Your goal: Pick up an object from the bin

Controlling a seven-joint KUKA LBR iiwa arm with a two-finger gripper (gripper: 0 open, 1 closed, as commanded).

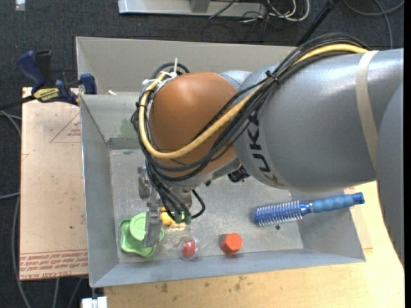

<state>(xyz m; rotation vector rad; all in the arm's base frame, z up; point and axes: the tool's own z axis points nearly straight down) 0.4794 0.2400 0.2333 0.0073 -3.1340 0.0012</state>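
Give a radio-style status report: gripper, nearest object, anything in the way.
Gripper low in bin, view's lower-left corner, over green plastic piece. Small yellow piece close beside it. Red ball, orange block, blue hairbrush lie apart.

Five loose things in one grey metal bin point(96, 172): one blue hairbrush point(308, 209), one small orange block point(231, 243), one reddish round piece point(188, 248), one crumpled green thing point(133, 235), one small yellow piece point(168, 219), partly hidden.

One cam, high above the bin point(96, 191), tilted slightly off vertical, facing down. Close in: bin takes most of view. Arm point(321, 120) enters from right, blocking bin's upper-right part.
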